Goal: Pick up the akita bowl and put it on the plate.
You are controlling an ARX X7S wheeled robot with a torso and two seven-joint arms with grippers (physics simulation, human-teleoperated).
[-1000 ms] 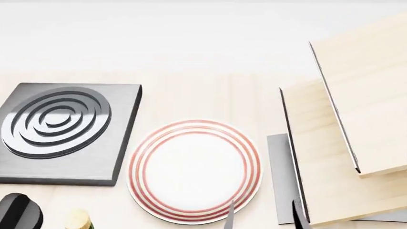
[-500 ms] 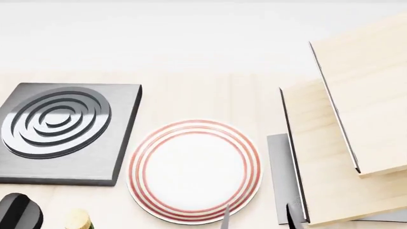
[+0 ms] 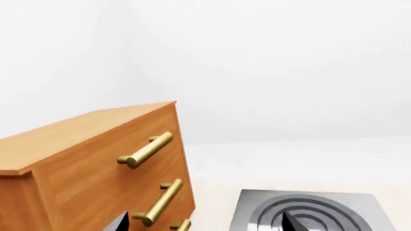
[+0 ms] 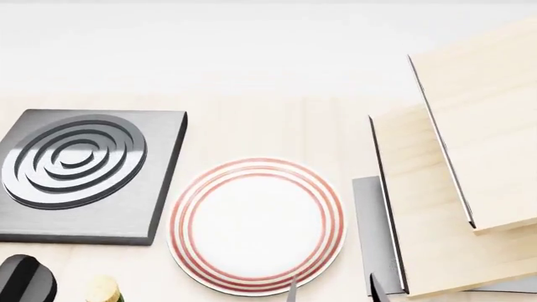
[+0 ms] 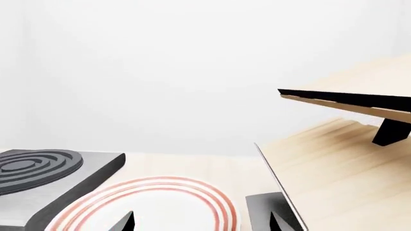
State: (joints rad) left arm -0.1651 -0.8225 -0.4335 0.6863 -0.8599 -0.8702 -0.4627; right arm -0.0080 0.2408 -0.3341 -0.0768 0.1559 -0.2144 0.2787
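None of the 3 current views shows the akita bowl, so its place cannot be given; by the task wording it is a ceramic bowl, which I judge rigid, fairly heavy, smooth enough to slip and liable to chip, best taken by pinching the rim wall between the tips.

Going left to right in the head view: a black knob-like shape (image 4: 24, 278) is cut off at the lower edge, then a cork-coloured bottle top (image 4: 103, 289), only partly seen. Above them lies the dark grey square stove burner with concentric rings (image 4: 84, 173) on the pale wooden desk (image 4: 251, 126). The flat round white plate with thin red rings (image 4: 256, 225) sits bare, just right of the burner. Over its near rim only 2 dark tips of the right hand (image 4: 333, 290) show, set apart and holding nothing. A pale wooden rack (image 4: 453, 189) fills the right.

The left hand (image 3: 205, 224) shows 2 separated tips, empty, beside an orange-brown wooden drawer cabinet with brass handles (image 3: 90, 163).
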